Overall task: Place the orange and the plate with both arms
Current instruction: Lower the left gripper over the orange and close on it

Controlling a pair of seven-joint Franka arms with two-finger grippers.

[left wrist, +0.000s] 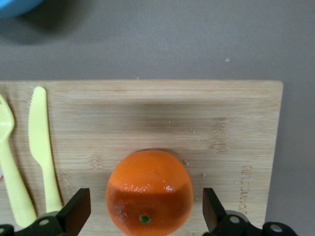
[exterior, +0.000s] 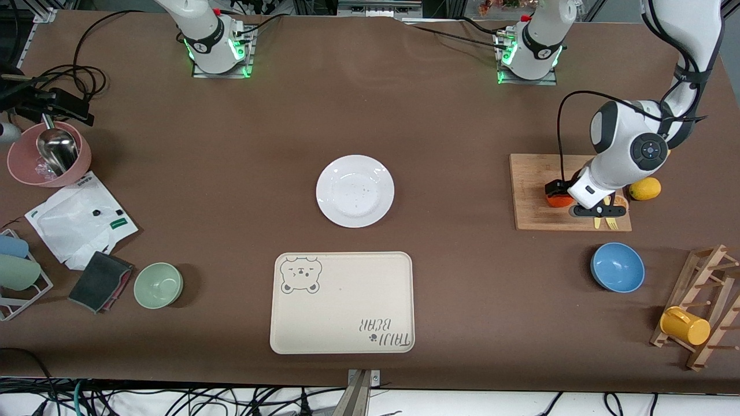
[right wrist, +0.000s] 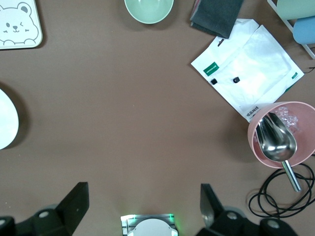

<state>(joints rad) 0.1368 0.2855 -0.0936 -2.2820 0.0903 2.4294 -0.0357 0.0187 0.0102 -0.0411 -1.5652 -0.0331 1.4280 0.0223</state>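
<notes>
The step in hand looks like the pick of the orange point(left wrist: 149, 191): the left gripper point(left wrist: 146, 216) is down at the board point(exterior: 535, 199), its fingers point(left wrist: 77, 212) spread wide with the fruit sitting between them and a gap showing on each side, so nothing is clamped yet. The orange rests on the board, near the edge toward the plate point(exterior: 355, 190) (which lies well apart from the board, toward the middle of the table, bare). My guess is the next move calls for closing squarely on the fruit's widest part, since a round glossy thing could roll or squirt out if pinched off-centre, and then a lift clear of the board before carrying it toward the plate.

The right gripper point(right wrist: 142, 209) is visible from the front, at the left edge; its own wrist view shows the fingers apart and holding nothing, high over the table near its base, with only the plate's edge point(right wrist: 7, 120) in sight. That arm appears to be moving.

The left wrist view shows what the front view hides: the gaps between pads and fruit, and a yellow knife point(left wrist: 42, 147) and fork point(left wrist: 11, 172) lying on the board beside the orange. From the front the arm covers most of that, though it alone shows a lemon point(exterior: 645, 188) just off the board.
</notes>
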